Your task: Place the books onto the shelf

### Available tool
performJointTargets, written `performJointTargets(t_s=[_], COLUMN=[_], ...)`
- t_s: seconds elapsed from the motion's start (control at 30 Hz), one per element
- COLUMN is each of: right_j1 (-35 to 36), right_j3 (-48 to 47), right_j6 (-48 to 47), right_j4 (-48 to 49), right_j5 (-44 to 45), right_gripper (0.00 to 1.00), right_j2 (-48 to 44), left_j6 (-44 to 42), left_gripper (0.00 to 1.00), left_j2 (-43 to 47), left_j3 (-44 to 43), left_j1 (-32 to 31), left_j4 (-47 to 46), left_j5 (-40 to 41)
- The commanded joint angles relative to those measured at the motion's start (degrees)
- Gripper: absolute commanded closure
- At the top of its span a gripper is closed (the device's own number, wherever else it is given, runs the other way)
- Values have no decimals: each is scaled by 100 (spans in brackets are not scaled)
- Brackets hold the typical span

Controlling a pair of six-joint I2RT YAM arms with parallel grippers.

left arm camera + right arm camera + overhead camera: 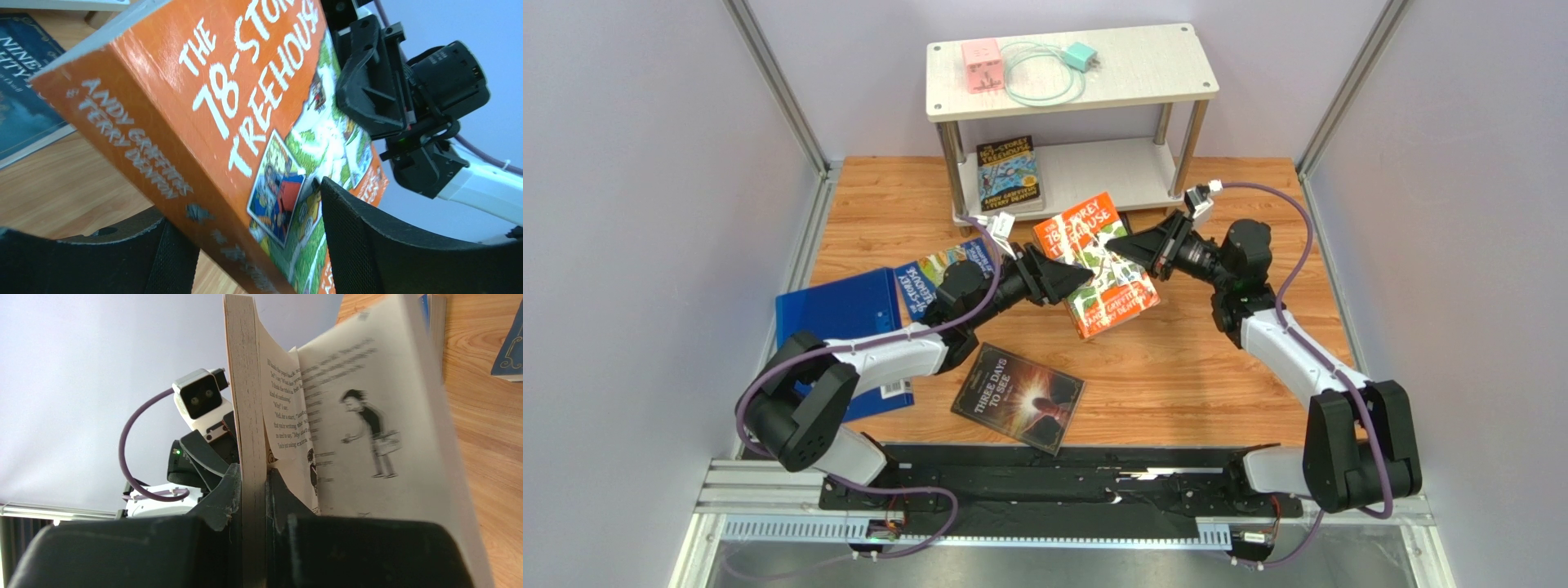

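Top external view: task looks abt one-fifth done. One dark book (1010, 172) lies flat on the lower tier of the shelf (1136, 76), which stands at 12 o'clock on the table (1210, 368). Top board carries a pink box (981, 64) and a teal plug (1082, 56) w/ cable, no books.

Orange book (1093, 239) is in hand just at 6 o'clock of the shelf, btwn both arms, and tilted up off the table as far as the wrist views show. Right gripper (1118, 248), on the book's 3 o'clock side, is clamped tight on a thin slab only. Right wrist view shows cover plus some pages pinched btwn its fingers (218, 502), the rest fanning open. Left gripper (1075, 279), on the 9 o'clock side, has jaws wide either side of the spine end. Left wrist view shows its fingers (393, 245) flanking the book, but can't tell whether they press on it.

Left to do, 5 books: the orange one plus 4 flat on the table.
- blue cartoon book (934, 272) at 9 o'clock of the orange one
- plain blue book (836, 325) at 8 o'clock, partly under the left arm
- black book (1017, 396) at 6 o'clock
- dark blue book mostly hidden under the orange one

Orange one prob. needs a whole-book grip before shelving.
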State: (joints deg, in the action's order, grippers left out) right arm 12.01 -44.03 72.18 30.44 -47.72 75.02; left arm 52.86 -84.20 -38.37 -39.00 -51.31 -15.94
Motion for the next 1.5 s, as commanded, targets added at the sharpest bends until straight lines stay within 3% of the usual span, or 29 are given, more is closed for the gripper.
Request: performJointTargets(t_s=[0.0,0.03,0.07,0.1,0.13,0.23,0.33,0.4,0.73,0.97,1.13,1.2,1.27,1.43,1.47], right_j1=[179,222,240,249,249,240,188,118,73,73,82,91,117,249,275], right_j3=[26,17,9,-35,-79,-299,-291,-229,755,993,1247,1266,1169,870,835], right_j6=[-2,-98,-343,-484,-686,-1802,-2375,-2437,-1699,-1533,-734,-374,-223,-292,-371], right_j4=[402,228,113,-62,-595,-2170,-2814,-2789,-707,-135,1208,1804,2079,1827,1591], right_j5=[-255,-255,-237,-229,-124,532,1000,1028,273,299,184,71,-96,-387,-413], right_gripper=[99,98,96,93,84,32,6,0,0,0,3,13,18,57,74], right_j2=[-23,-14,-5,-5,-31,-373,-787,-980,-990,-850,-454,-235,-85,-31,-49], left_j6=[75,110,110,119,154,32,-336,-399,-470,-136,-92,-118,-162,-355,-399], left_gripper=[35,45,61,92,100,100,100,100,100,100,100,100,100,100,100], left_j2=[-149,-158,-201,-210,-176,113,473,598,686,370,282,273,299,264,229], left_j3=[-557,-688,-759,-873,-917,-979,-1006,-1014,-1620,-1753,-1683,-1656,-1612,-1717,-1831], left_j1=[-11,-2,-2,-11,-2,59,191,349,631,622,622,622,622,622,622], left_j4=[-511,-512,-538,-477,-416,181,981,1184,1685,1300,1211,1220,1263,1500,1545], left_j5=[-462,-523,-680,-734,-769,-691,-542,-620,-1428,-1640,-1570,-1509,-1307,-928,-919])
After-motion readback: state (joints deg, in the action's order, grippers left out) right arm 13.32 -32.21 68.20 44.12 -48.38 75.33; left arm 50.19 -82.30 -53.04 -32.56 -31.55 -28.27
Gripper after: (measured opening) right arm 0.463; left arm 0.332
